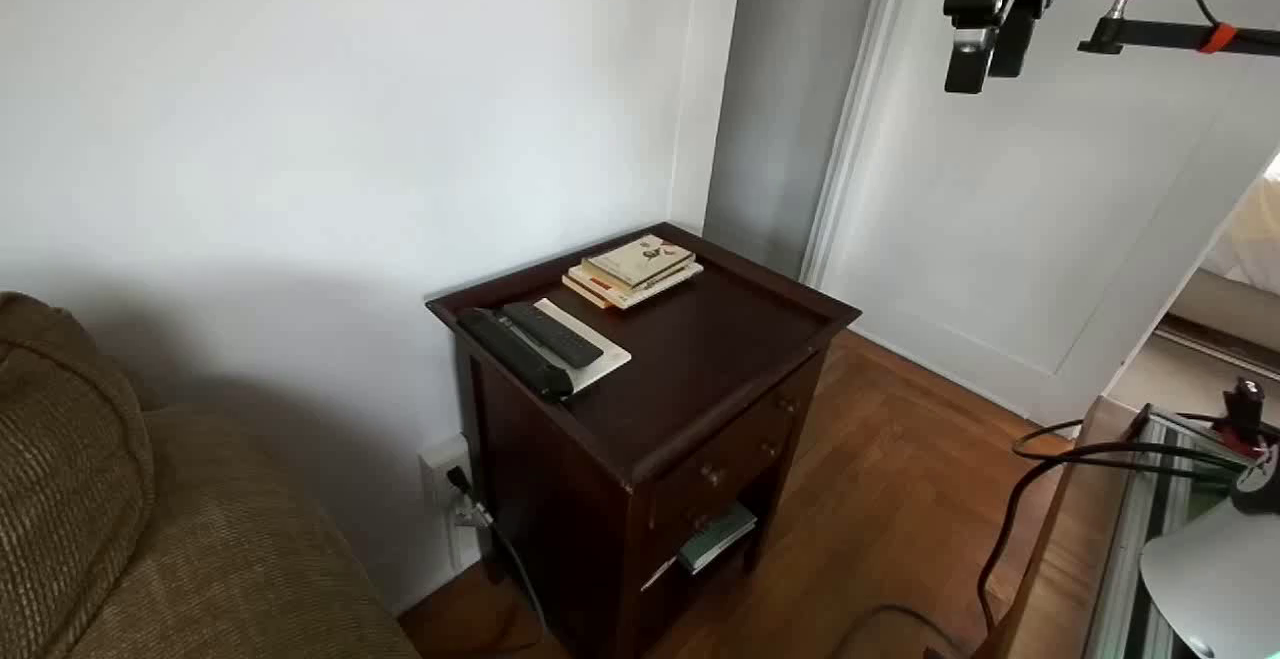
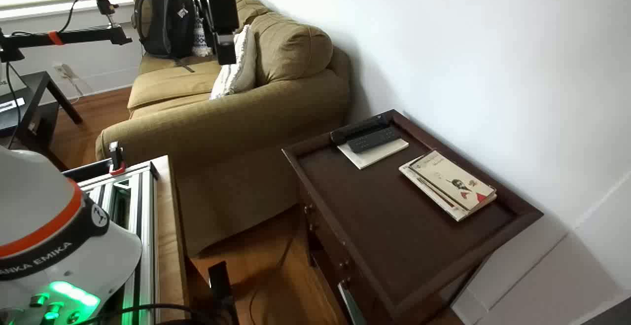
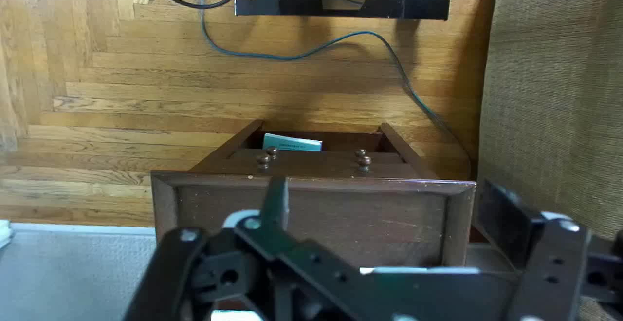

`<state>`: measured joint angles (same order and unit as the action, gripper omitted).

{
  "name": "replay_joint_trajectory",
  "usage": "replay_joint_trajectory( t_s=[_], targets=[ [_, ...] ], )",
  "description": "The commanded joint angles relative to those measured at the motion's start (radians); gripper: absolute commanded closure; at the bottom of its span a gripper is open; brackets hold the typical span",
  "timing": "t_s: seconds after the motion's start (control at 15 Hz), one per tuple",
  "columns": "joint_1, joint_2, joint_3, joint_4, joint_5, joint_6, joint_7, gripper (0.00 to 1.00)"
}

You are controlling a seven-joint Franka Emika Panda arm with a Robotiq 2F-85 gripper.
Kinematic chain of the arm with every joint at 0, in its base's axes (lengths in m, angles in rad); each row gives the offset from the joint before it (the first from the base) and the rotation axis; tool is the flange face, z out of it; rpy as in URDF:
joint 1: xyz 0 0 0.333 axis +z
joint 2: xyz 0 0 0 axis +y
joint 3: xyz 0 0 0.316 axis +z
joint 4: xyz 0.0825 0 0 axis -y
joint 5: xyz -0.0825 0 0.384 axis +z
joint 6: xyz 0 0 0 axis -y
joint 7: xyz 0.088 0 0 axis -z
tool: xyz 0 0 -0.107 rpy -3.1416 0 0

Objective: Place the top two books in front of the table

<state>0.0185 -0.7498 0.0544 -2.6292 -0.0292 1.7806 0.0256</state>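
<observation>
Top two books (image 2: 447, 176): thin, stacked, upper cover cream with dark figure

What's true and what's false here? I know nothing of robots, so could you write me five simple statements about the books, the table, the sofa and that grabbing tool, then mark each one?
1. The stack of books rests on the dark table. True.
2. The top book has a picture on its cover. True.
3. A book is being gripped right now. False: the tool stands open, with nothing between its jaws.
4. A backpack sits on the sofa. True.
5. Only books lie on the tabletop. False: a remote lies there too, apart from the stack.
</observation>
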Motion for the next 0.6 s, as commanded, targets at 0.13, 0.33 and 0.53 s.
replay_joint_trajectory(
  t_s=[0.13,0.33,0.53],
  targets=[
    [0.005,0.001,-0.004,0.002,-0.003,-0.002,0.003,0.0],
    [0.005,0.001,-0.004,0.002,-0.003,-0.002,0.003,0.0],
    [-0.042,0.05,-0.012,-0.004,-0.054,0.073,0.033,0.0]
  ],
)
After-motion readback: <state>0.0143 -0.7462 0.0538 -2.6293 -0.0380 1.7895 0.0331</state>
